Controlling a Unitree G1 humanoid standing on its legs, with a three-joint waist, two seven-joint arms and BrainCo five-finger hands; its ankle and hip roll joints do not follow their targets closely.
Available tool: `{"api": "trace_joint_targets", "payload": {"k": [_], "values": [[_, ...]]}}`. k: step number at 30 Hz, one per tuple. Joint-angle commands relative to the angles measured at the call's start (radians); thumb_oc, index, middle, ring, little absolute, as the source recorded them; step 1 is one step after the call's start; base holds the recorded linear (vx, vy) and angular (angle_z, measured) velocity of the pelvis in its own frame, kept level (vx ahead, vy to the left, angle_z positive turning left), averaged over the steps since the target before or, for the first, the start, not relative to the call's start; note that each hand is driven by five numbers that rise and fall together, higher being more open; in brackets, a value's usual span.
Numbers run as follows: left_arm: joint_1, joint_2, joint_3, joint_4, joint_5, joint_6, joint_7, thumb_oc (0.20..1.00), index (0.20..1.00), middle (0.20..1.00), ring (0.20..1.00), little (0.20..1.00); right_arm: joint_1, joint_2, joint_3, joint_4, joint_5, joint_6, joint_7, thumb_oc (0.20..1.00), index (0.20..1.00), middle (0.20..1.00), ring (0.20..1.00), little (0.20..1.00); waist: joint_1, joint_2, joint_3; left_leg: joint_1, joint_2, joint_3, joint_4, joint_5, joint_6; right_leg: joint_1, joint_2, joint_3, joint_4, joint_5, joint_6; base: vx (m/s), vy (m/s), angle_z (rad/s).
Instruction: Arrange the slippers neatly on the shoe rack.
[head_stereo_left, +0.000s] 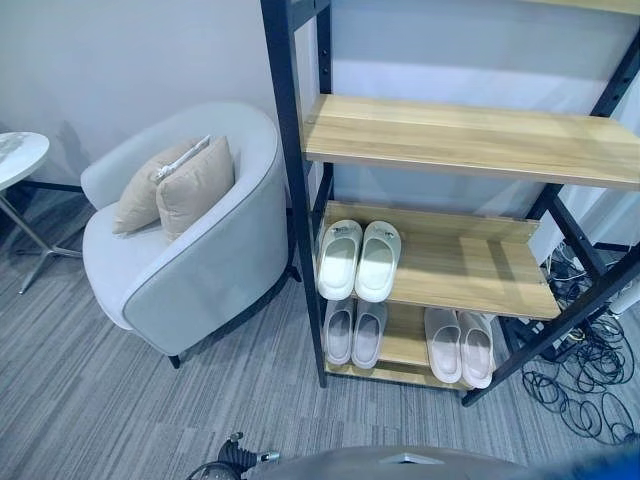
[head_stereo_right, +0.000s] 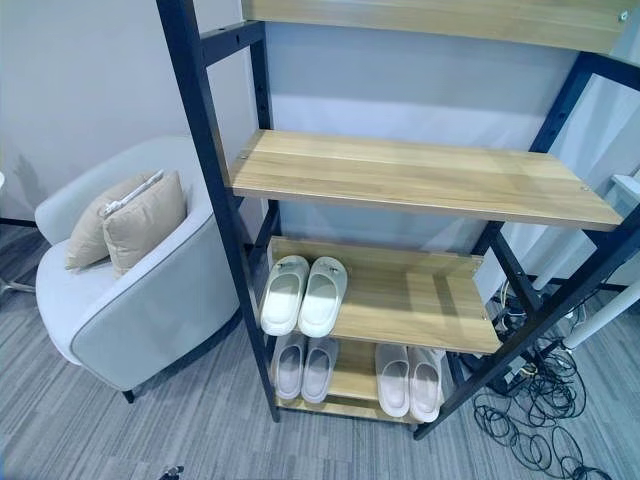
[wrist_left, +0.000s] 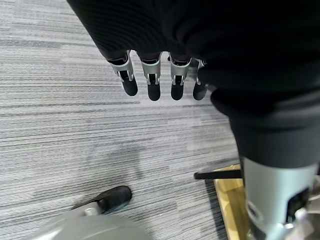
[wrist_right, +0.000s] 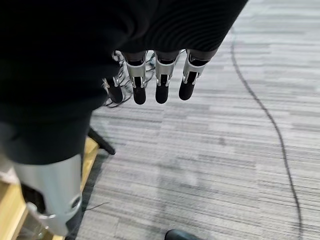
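The shoe rack has a black frame and wooden shelves. A white pair of slippers sits side by side at the left end of its middle shelf. On the bottom shelf a pale grey pair lies at the left and a pinkish pair at the right, all toes pointing inward. My left hand hangs over the grey carpet, fingers straight, holding nothing. My right hand hangs the same way, open over the carpet near the rack's foot.
A grey armchair with two beige cushions stands just left of the rack. A white round side table is at the far left. Loose black cables lie on the floor right of the rack. A wide upper shelf juts forward.
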Motion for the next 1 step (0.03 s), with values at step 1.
{"api": "trace_joint_targets", "payload": {"k": [1], "values": [[-0.045,-0.032,0.001,0.001,0.0,0.001,-0.02,1.0,1.0,1.0,1.0,1.0,-0.062,-0.014,0.014,0.009,0.028,-0.002,0.032,1.0,1.0,1.0,1.0,1.0,0.036,-0.014,0.066,0.031,0.02,-0.006,0.005,-0.048,-0.039,-0.021,-0.031,0.009,-0.037,0.101,0.089,-0.02,-0.046,-0.01]]}}
